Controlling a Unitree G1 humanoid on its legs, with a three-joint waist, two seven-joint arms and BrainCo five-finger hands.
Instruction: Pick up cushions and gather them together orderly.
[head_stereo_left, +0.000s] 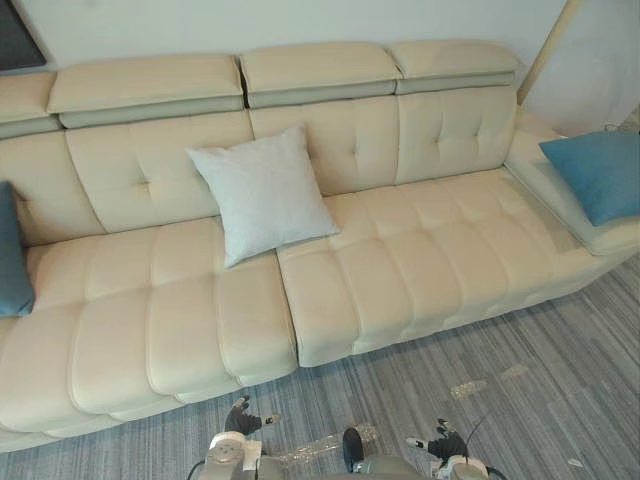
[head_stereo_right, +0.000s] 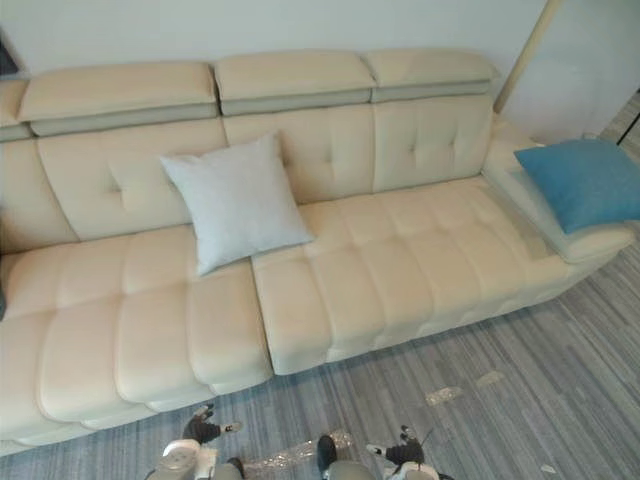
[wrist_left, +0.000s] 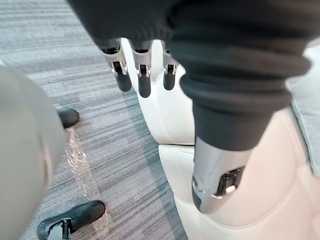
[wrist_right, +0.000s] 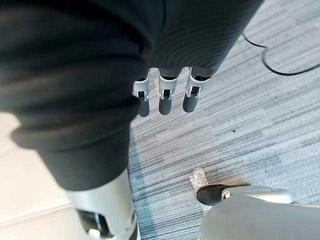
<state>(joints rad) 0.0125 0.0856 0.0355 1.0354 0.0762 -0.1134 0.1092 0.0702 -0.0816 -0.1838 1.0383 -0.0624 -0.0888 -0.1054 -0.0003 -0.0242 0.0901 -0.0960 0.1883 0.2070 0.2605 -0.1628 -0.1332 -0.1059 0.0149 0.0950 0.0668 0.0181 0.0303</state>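
A light grey cushion (head_stereo_left: 262, 190) leans against the backrest near the middle of the cream sofa (head_stereo_left: 420, 260). A blue cushion (head_stereo_left: 598, 172) lies on the sofa's right armrest. Another blue cushion (head_stereo_left: 12, 255) shows partly at the sofa's far left end. My left hand (wrist_left: 144, 80) hangs low in front of the sofa's seat edge, fingers straight and holding nothing. My right hand (wrist_right: 165, 100) hangs over the carpet, also open and empty. Both hands are well short of every cushion.
Grey striped carpet (head_stereo_left: 520, 380) runs along the front of the sofa, with shiny tape patches (head_stereo_left: 482, 385) on it. A pale slanted pole (head_stereo_left: 545, 45) rises behind the right armrest. A white wall backs the sofa.
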